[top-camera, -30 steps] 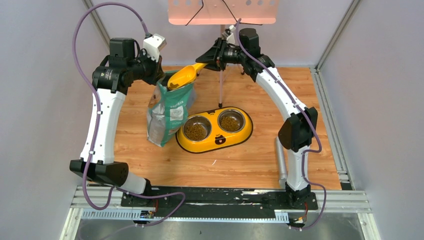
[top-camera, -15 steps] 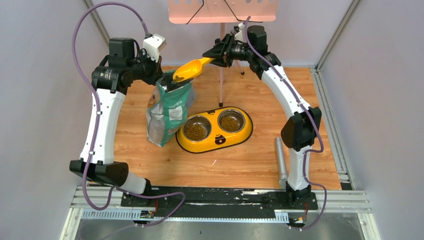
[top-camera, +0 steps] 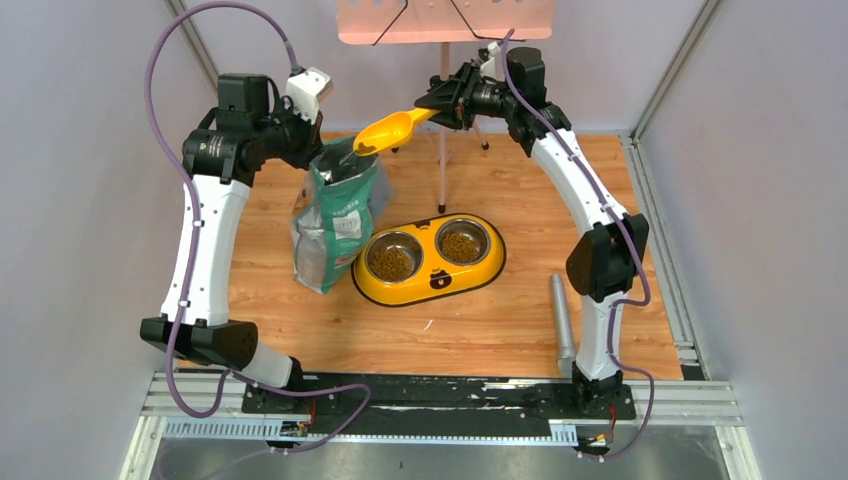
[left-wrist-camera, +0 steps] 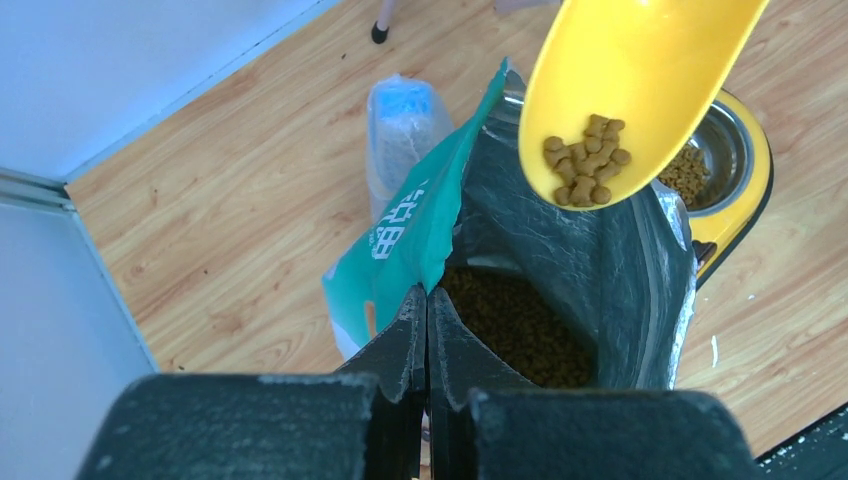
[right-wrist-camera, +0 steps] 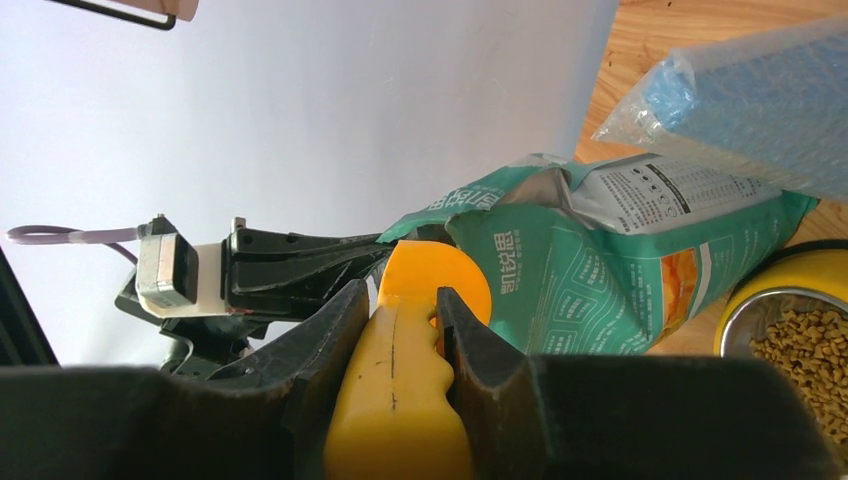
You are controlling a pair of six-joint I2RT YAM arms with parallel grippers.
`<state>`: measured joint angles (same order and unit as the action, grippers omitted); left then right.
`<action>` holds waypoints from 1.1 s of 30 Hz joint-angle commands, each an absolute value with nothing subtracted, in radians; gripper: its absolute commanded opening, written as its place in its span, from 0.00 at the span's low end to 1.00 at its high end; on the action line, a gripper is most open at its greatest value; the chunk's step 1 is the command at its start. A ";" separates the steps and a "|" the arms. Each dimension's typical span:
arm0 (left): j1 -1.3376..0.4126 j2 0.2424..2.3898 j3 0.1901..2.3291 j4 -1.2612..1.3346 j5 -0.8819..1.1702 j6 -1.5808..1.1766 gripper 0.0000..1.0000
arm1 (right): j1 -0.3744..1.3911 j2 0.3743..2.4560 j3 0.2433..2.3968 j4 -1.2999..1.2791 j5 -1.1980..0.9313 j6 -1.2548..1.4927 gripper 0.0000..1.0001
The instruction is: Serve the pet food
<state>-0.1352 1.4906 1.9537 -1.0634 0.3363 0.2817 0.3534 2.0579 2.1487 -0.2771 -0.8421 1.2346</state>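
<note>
Wooden table (top-camera: 480,330) under both arms. My right gripper (right-wrist-camera: 400,305) clamps scoop (top-camera: 385,132) handle; scoop higher and further right than second ago, clear above bag (top-camera: 340,215) mouth. Little kibble (left-wrist-camera: 585,160) lies in scoop, more in bag. My left gripper (left-wrist-camera: 428,305) pinches bag rim.

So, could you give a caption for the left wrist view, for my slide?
Left gripper pinching the open bag while a yellow scoop holds kibble above it.

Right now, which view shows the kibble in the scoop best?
Left wrist: it looks straight into the scoop, with a small cluster of kibble clear. Top external: scoop tiny, contents unreadable. Right wrist: only the handle between the jaws.
</note>
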 commanded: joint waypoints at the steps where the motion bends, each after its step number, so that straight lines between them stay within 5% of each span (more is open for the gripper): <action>1: -0.130 1.496 1.993 -1.036 0.326 0.303 0.00 | 0.339 1.932 2.145 -0.153 -0.867 1.242 0.00; 33: -0.130 1.489 2.012 -1.042 0.231 0.374 0.00 | 0.163 1.678 1.833 -0.098 -0.982 1.317 0.00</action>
<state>-0.1352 1.5078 1.9739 -1.0626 0.2401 0.3424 0.2260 1.7451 1.8648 -0.1326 -0.9577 1.3113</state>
